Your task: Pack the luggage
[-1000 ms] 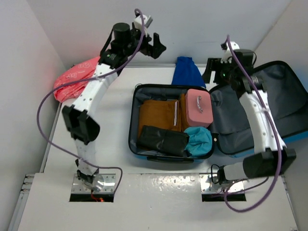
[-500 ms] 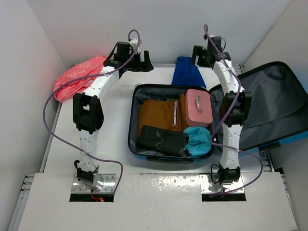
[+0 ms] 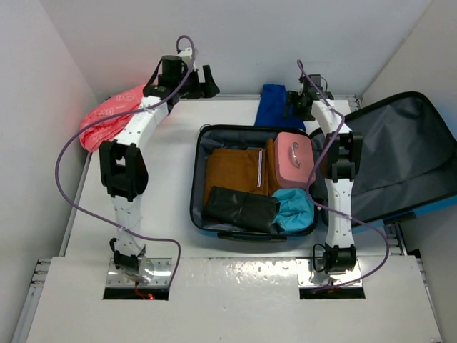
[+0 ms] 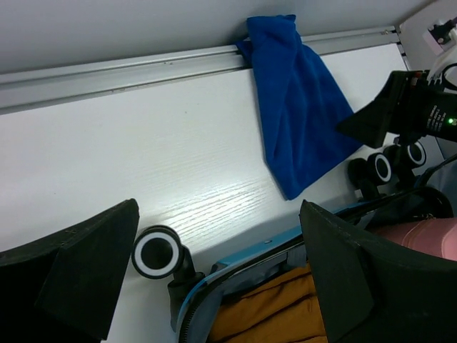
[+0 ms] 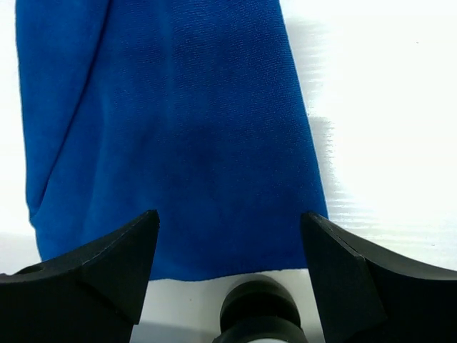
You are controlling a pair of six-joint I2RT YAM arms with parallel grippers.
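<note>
The blue luggage (image 3: 196, 187) lies open mid-table, its grey-lined lid (image 3: 403, 153) spread to the right. Inside are a mustard garment (image 3: 232, 171), a pink case (image 3: 295, 158), a teal item (image 3: 294, 207) and a black bundle (image 3: 239, 207). A blue cloth (image 3: 275, 106) lies behind it against the back rail. My right gripper (image 3: 294, 101) hovers open over the cloth's near end (image 5: 171, 128), with a luggage wheel (image 5: 258, 309) just below. My left gripper (image 3: 206, 82) is open and empty over the luggage's far left corner (image 4: 243, 261), above a wheel (image 4: 157, 251).
A pink-red plastic bag (image 3: 111, 114) lies at the back left against the wall. White walls close in the back and both sides. A metal rail (image 4: 143, 68) runs along the table's far edge. The right arm's wrist (image 4: 407, 111) shows near the cloth.
My right arm came down over the blue cloth. My left gripper dropped lower and drew back left. The luggage contents have not moved.
</note>
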